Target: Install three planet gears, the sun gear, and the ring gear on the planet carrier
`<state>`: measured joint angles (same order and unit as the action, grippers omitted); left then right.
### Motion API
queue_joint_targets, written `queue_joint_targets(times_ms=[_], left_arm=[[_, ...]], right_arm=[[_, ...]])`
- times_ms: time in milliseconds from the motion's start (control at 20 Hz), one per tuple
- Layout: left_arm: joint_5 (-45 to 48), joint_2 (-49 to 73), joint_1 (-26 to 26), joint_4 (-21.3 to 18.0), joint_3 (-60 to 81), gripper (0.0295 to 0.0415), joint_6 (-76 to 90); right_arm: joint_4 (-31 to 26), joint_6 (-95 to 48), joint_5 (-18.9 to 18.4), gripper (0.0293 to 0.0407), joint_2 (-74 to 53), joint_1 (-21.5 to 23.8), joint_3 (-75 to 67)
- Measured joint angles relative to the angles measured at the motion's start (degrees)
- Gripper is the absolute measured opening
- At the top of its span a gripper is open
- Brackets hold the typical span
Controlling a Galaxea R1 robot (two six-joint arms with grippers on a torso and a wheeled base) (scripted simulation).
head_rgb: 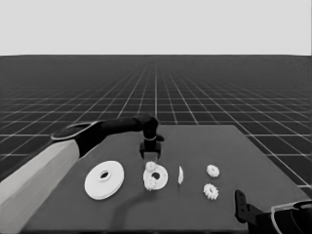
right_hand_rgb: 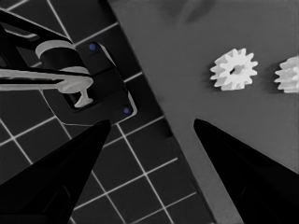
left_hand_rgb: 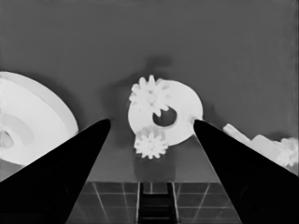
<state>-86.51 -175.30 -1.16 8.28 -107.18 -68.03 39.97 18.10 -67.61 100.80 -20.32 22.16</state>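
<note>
While the left gripper (head_rgb: 150, 155) hangs spread and empty above it, the smaller round part (head_rgb: 156, 177) carries two gears, larger round part (head_rgb: 104, 179) beside. Left wrist: fingers (left_hand_rgb: 70, 163) apart, gears (left_hand_rgb: 148, 95) seated. Right wrist: right gripper (right_hand_rgb: 152, 123) parked, fingers apart, two loose gears (right_hand_rgb: 233, 69) nearby.

**Two-tone arms, black pointed fingers**

The left arm (head_rgb: 58, 161) has a broad, pale grey rear segment that gives way to a black, rounded forward section with a thin pale rim at the joint. Its gripper (head_rgb: 151, 155) ends in two black fingers (left_hand_rgb: 60, 172), long wedges tapering to sharp points. The right arm (head_rgb: 280, 219) is black with a thin pale outline, and its fingers (right_hand_rgb: 243, 163) are the same dark wedges.
</note>
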Motion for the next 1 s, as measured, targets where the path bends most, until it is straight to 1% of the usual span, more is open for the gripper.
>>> queue_joint_targets(times_ms=[100, 150, 200, 250, 300, 350, 450, 600, 650, 700, 750, 800, 900, 1000], left_arm=[[0.0, 0.0, -0.1, -0.1, 0.0, 0.0385, 0.0], [19.2, 15.2, -4.5, 3.8, 26.4, 0.0408, 27.6], [31.0, 37.3, -10.3, 6.1, 49.8, 0.0414, 52.2], [37.9, 53.4, -13.8, 7.5, 63.4, 0.04, 67.0], [41.9, 62.5, -15.7, 8.3, 71.5, 0.0392, 75.7], [44.3, 67.7, -16.8, 8.8, 76.4, 0.0388, 80.8], [46.6, 72.4, -17.9, 9.2, 80.9, 0.0385, 85.6], [47.5, 74.3, -18.3, 9.4, 82.8, 0.0385, 87.6], [47.6, 74.5, -18.4, 9.5, 83.0, 0.0385, 87.8], [47.7, 74.6, -18.4, 9.5, 83.1, 0.0385, 88.0], [47.7, 74.7, -18.4, 9.5, 83.2, 0.0385, 88.0], [47.7, 74.7, -18.4, 9.5, 83.2, 0.0385, 88.1], [47.7, 74.7, -18.4, 9.5, 83.2, 0.0385, 88.1], [47.8, 74.7, -18.4, 9.5, 83.2, 0.0385, 88.1]], right_arm=[[0.0, 0.0, 0.0, 0.0385, 0.0, 0.0, 0.0], [0.0, 0.0, 0.0, 0.0385, 0.0, 0.0, 0.0], [0.0, 0.0, 0.0, 0.0385, 0.0, 0.0, 0.0], [0.0, 0.0, 0.0, 0.0385, 0.0, 0.0, 0.0], [0.0, 0.0, 0.0, 0.0385, 0.0, 0.0, 0.0], [0.0, 0.0, 0.0, 0.0385, 0.0, 0.0, 0.0], [0.0, 0.0, 0.0, 0.0385, 0.0, 0.0, 0.0], [0.0, 0.0, 0.0, 0.0385, 0.0, 0.0, 0.0], [-21.7, 17.8, -6.5, 0.0396, 9.8, 16.6, 15.5], [-27.5, 24.8, -9.9, 0.0393, 17.9, 21.0, 32.0], [-29.7, 27.8, -12.3, 0.0389, 23.4, 21.5, 43.6], [-30.9, 28.9, -13.7, 0.0387, 27.2, 21.5, 51.5], [-32.0, 29.4, -15.1, 0.0385, 31.2, 21.5, 60.1], [-32.3, 29.3, -15.6, 0.0385, 32.9, 21.4, 63.5]])
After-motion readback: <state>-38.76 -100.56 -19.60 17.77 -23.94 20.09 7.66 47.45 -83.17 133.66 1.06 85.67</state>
